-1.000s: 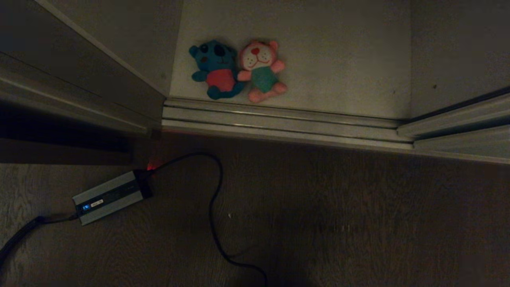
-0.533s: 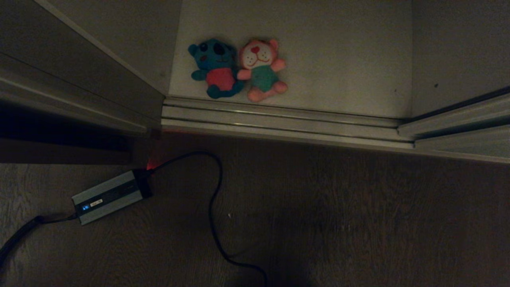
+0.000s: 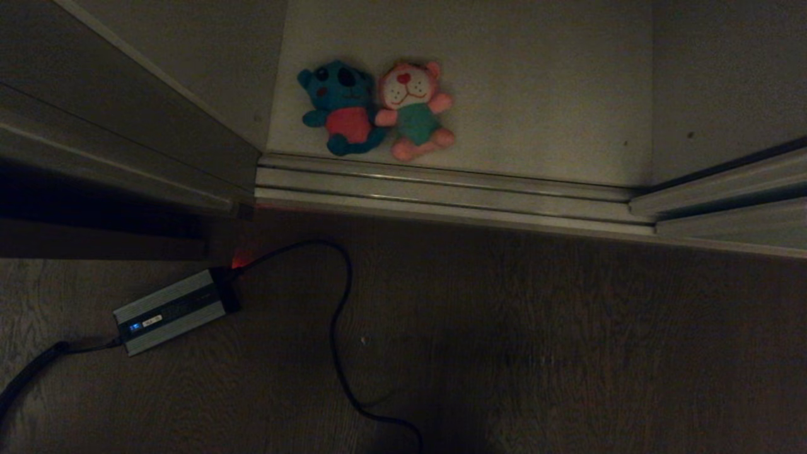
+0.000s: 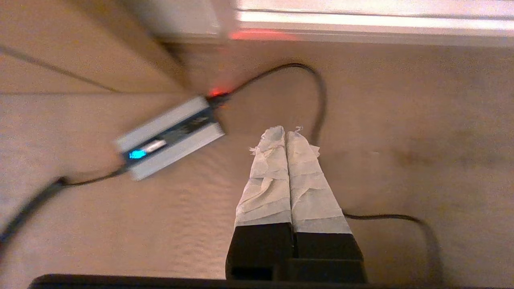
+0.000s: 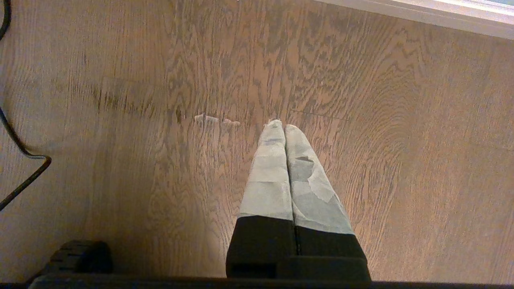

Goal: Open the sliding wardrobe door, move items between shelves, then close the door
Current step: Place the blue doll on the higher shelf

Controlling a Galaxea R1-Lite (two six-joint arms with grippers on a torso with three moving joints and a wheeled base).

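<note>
Two plush items lie side by side on the off-white bottom shelf (image 3: 542, 94) of the open wardrobe, just behind its floor track (image 3: 441, 189). One is a teal bear in a red shirt (image 3: 340, 107), the other a pink toy in a teal shirt (image 3: 413, 110). Pale panels stand at the left (image 3: 126, 126) and right (image 3: 719, 189) of the opening; which one is the sliding door I cannot tell. Neither arm is in the head view. In its wrist view my left gripper (image 4: 285, 130) is shut and empty over the wooden floor. My right gripper (image 5: 280, 125) is also shut and empty.
A grey power brick (image 3: 173, 311) with a blue light lies on the dark wooden floor at the left. Its black cable (image 3: 337, 340) loops toward the middle. In the left wrist view the brick (image 4: 168, 138) lies beside my fingers. A cable (image 5: 24, 152) crosses the right wrist view's edge.
The whole head view has shifted by a hair. The toys, brick and cable lie where they were.
</note>
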